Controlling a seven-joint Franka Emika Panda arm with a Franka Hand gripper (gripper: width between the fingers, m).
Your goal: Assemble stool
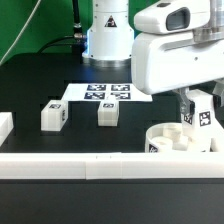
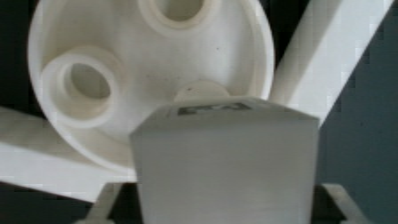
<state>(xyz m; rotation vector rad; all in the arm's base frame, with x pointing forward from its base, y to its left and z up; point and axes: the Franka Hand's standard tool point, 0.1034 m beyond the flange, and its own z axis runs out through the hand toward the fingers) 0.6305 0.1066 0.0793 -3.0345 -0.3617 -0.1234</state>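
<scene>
The round white seat [image 1: 172, 141] lies at the exterior view's lower right, against the front rail, with its sockets facing up. My gripper [image 1: 201, 112] hangs just above its right part and is shut on a white leg [image 1: 204, 119] with a tag, held upright. In the wrist view the held leg [image 2: 222, 160] fills the middle between my fingers [image 2: 118, 202], with the gripper [image 2: 222, 208] closed round it. The seat [image 2: 157, 70] with two round sockets lies beyond it. Two more tagged legs [image 1: 53, 115] [image 1: 107, 112] lie on the black table to the left.
The marker board [image 1: 105, 93] lies flat at the back centre. A long white rail [image 1: 70, 165] runs along the front edge, and another white piece [image 1: 4, 125] sits at the far left. Rails [image 2: 324, 60] also show beside the seat in the wrist view.
</scene>
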